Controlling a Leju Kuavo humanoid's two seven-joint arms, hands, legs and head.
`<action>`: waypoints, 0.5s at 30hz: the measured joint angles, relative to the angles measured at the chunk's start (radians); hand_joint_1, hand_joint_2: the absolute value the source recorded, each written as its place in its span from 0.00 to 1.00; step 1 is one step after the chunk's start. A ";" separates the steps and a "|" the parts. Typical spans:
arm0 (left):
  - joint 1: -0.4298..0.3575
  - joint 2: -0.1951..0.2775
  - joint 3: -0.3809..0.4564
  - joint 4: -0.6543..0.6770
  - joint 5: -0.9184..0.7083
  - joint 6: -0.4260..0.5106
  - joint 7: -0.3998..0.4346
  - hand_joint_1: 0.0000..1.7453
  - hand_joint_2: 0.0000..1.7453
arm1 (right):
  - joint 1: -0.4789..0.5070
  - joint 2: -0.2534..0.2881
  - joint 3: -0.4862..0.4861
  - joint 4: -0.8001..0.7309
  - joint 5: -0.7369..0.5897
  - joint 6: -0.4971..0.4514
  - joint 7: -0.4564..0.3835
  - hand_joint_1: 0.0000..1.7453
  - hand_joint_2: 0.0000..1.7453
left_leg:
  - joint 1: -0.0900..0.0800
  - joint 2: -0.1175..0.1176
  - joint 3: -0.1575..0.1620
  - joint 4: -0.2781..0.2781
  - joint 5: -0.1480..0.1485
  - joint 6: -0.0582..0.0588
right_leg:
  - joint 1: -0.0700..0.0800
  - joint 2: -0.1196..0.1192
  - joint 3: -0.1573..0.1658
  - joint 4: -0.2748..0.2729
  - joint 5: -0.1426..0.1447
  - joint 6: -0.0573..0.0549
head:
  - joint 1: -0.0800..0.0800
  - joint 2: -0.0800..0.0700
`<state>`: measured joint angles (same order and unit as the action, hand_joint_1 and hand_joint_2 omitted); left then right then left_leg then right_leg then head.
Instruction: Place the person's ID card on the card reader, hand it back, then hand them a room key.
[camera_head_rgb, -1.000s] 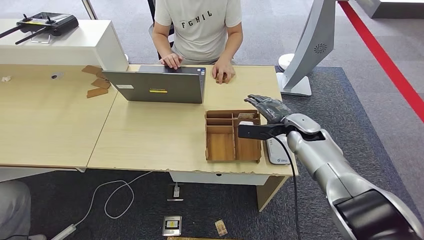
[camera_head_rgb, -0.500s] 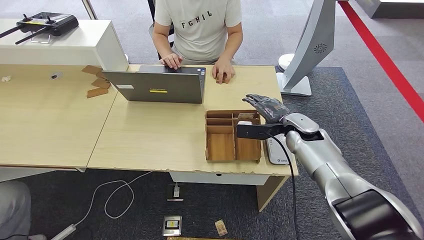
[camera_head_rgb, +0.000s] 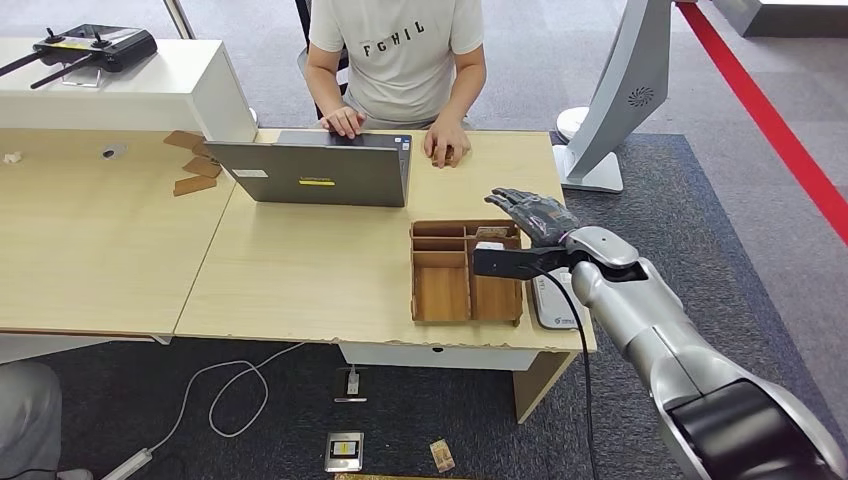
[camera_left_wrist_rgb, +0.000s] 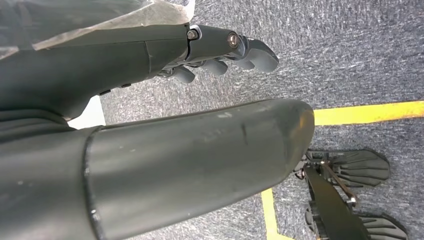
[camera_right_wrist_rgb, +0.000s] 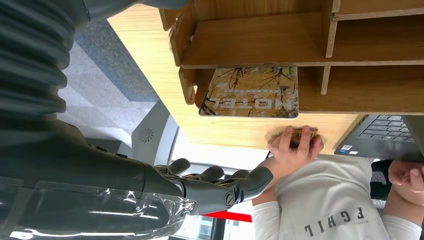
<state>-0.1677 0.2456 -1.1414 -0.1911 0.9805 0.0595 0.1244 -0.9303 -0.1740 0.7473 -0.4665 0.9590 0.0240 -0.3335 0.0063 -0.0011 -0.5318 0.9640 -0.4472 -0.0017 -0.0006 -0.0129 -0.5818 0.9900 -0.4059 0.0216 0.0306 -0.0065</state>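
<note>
- Over the far right corner of the desk (camera_head_rgb: 300, 270), the right hand (camera_head_rgb: 535, 213) hovers with fingers spread and nothing in it, palm down, beside the tray (camera_head_rgb: 466, 271).
- Just under and slightly nearer than that hand, a key card (camera_right_wrist_rgb: 250, 92) printed HOTEL leans in the tray's back compartment, half out over the rim.
- Nearer still, below the wrist, the reader (camera_head_rgb: 556, 300) lies flat on the desk, touching or just beside the tray's right wall; the arm hides much of it.
- Beyond the hand, the person (camera_head_rgb: 397, 55) rests a hand (camera_right_wrist_rgb: 292, 147) on the desk, covering what looks like a card (camera_right_wrist_rgb: 303, 132); I judge that to be the ID, not yet passed over.
- The left hand (camera_left_wrist_rgb: 220, 50) hangs by the robot's side over the carpet, fingers open and nearly straight, holding nothing.
- Risks, as I see them: the open hand sits so near the leaning key card that a small drop could knock it out of the tray.
- The ID is a thin, flat thing under a person's fingers; thick fingers reaching in could miss it or bump that hand.
- Laid on the reader half hidden by its own arm, the card could land askew or slide off the desk edge.
</note>
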 joint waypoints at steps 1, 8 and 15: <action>0.000 0.000 0.000 0.000 0.000 0.000 0.000 0.00 0.00 | 0.000 0.000 0.000 0.000 0.000 0.000 0.000 0.00 1.00 | 0.000 0.000 0.000 0.000 0.000 0.000 | 0.000 0.000 0.000 0.000 0.000 0.000 | 0.000 0.000; 0.000 -0.001 0.000 0.000 0.001 0.000 0.000 0.00 0.00 | 0.000 0.000 0.000 0.000 0.000 0.000 0.000 0.00 1.00 | 0.000 0.000 0.000 0.000 0.000 0.000 | 0.000 0.000 0.000 0.000 0.000 0.000 | 0.000 0.000; 0.000 -0.004 0.000 0.000 0.006 0.002 0.000 0.00 0.00 | 0.000 -0.004 0.000 0.001 -0.001 0.001 0.006 0.00 1.00 | 0.000 0.000 0.000 0.000 0.000 0.000 | 0.000 0.000 0.000 0.000 0.000 0.000 | 0.000 0.000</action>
<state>-0.1676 0.2414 -1.1414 -0.1911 0.9863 0.0614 0.1246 -0.9303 -0.1781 0.7473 -0.4653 0.9576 0.0249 -0.3272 0.0063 -0.0011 -0.5317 0.9640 -0.4473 -0.0017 -0.0007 -0.0129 -0.5818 0.9900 -0.4059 0.0216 0.0306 -0.0065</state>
